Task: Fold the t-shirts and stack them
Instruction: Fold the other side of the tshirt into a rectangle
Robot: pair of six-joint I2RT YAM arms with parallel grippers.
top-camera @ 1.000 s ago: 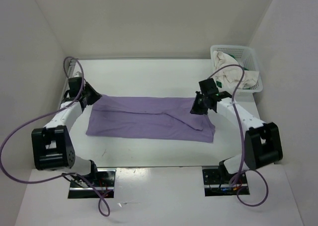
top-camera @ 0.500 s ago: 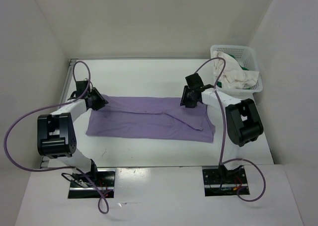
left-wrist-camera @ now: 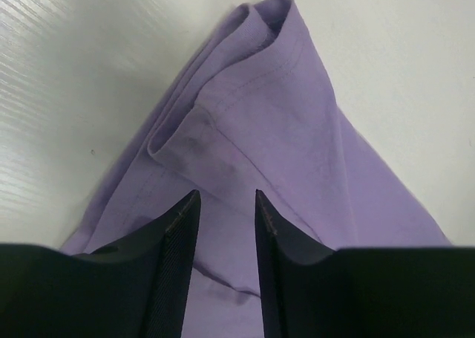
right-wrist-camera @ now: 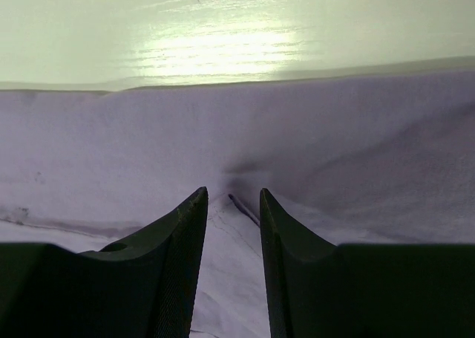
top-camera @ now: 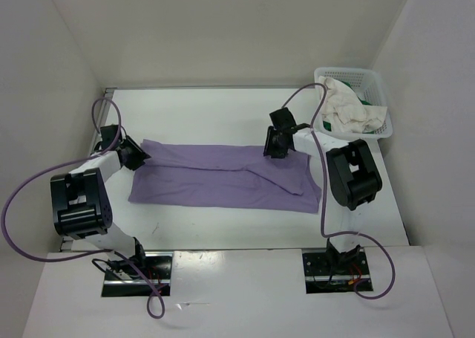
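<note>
Purple shirt (top-camera: 223, 176) folded into a long strip across mid worktop (top-camera: 223, 115), long side along far edge. Left claw (top-camera: 136, 154) down on shirt's far-left corner near left edge, jaws a narrow slit over the folded hem, no firm hold visible. Right claw (top-camera: 274, 148) over inner fold, in from far edge, right of centre, same narrow slit, small pucker of cloth rising between. Cream shirt (top-camera: 347, 114) and green shirt (top-camera: 367, 99) bunched in basket (top-camera: 349, 71) at far-right corner. Likely risks: catching top layer only, so fold drags crooked; unequal grips skewing hem; scraping worktop.
</note>
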